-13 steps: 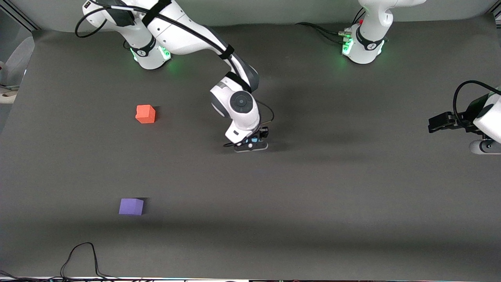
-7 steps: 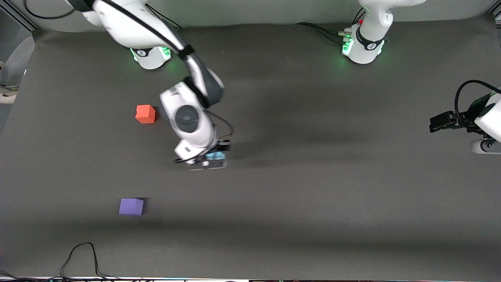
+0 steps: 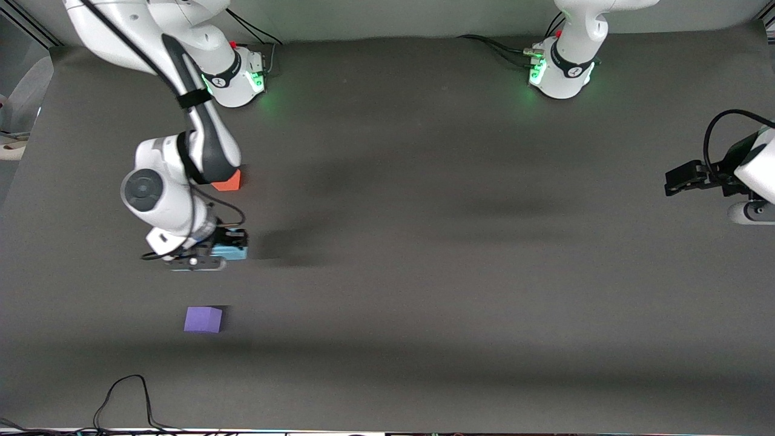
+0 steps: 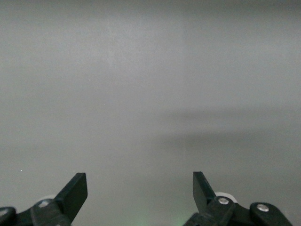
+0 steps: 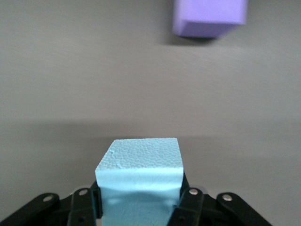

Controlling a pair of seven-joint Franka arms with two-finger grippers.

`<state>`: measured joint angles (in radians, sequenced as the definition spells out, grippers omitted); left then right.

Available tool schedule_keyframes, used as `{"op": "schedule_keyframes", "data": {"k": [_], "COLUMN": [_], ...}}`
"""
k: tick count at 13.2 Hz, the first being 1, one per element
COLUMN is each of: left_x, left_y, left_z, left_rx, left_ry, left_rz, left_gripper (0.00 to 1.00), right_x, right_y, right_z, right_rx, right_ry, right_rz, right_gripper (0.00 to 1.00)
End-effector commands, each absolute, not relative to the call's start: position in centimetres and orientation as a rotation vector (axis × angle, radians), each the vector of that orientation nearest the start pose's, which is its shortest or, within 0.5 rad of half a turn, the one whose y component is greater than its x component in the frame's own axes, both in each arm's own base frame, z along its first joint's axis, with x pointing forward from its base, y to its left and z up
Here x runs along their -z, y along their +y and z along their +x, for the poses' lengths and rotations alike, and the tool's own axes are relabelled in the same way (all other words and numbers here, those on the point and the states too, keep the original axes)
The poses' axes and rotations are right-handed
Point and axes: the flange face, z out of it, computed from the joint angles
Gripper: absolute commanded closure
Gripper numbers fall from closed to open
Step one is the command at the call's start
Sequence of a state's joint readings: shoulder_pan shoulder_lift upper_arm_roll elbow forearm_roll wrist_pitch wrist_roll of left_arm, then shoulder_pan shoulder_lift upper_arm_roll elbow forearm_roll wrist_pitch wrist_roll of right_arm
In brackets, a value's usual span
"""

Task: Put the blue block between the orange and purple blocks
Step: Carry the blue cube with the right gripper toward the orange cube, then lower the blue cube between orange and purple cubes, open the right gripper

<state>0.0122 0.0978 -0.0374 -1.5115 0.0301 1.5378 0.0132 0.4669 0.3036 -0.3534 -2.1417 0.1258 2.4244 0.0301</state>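
right gripper [image 3: 203,259] – grips blue block [image 3: 233,251], moved between orange block [image 3: 230,181] and purple block [image 3: 203,319] | left gripper [image 4: 139,188] – open, waiting

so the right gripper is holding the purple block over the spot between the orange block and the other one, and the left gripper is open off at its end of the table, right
Not quite: the right gripper holds the blue block, not the purple one. The right wrist view shows its fingers clamped on the sky-blue cube, with the purple block lying on the table. The rest stands: it is between the orange block and the purple one, and the left gripper waits open.
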Motion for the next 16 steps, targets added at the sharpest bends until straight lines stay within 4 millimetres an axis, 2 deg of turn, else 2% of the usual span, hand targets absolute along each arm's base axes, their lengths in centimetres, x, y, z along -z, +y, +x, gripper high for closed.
{"op": "schedule_keyframes", "data": {"k": [1, 2, 3, 6, 7, 8, 9, 10, 11, 14, 16], "left_x": [-60.3, -60.6, -60.8, -61.3, -61.5, -61.5, -61.5, -61.4, -61.4, -61.3, -61.0], "left_y": [-1.6, -1.6, -2.1, -2.1, -2.1, -2.1, -2.3, -2.4, -2.5, -2.3, -2.6], "left_z": [55.2, 55.0, 55.0, 55.1, 55.2, 55.2, 55.2, 55.2, 55.2, 55.3, 55.4], "left_rx": [-0.057, -0.054, -0.049, -0.038, -0.033, -0.054, -0.081, -0.093, -0.093, -0.098, -0.105], "left_ry": [0.102, 0.101, 0.106, 0.106, 0.110, 0.112, 0.121, 0.124, 0.126, 0.124, 0.128], "left_rz": [-3.098, -3.099, -3.102, -3.109, -3.113, -3.114, -3.113, -3.114, -3.114, -3.114, -3.113], "left_gripper": [0.00, 0.00, 0.00, 0.00, 0.00, 0.00, 0.00, 0.00, 0.00, 0.00, 0.00], "right_x": [-24.4, -23.1, -22.1, -19.2, -19.0, -19.1, -19.0, -19.0, -19.0, -20.3, -23.0], "right_y": [2.0, 0.5, 0.0, 0.9, 2.1, 2.3, 2.3, 2.3, 2.2, 2.2, 2.3], "right_z": [55.0, 54.8, 54.6, 54.2, 54.1, 54.1, 54.2, 54.2, 54.2, 54.5, 55.1], "right_rx": [-0.012, -0.041, -0.060, -0.094, -0.099, -0.099, -0.098, -0.098, -0.099, -0.070, -0.001], "right_ry": [-0.036, -0.028, -0.005, 0.032, 0.004, -0.001, 0.003, 0.017, 0.017, 0.019, 0.019], "right_rz": [-3.094, -3.092, -3.085, -3.084, -3.086, -3.086, -3.087, -3.086, -3.087, -3.076, -3.052], "right_gripper": [0.63, 0.63, 0.63, 0.62, 0.62, 0.61, 0.52, 0.21, 0.00, 0.00, 0.00]}}
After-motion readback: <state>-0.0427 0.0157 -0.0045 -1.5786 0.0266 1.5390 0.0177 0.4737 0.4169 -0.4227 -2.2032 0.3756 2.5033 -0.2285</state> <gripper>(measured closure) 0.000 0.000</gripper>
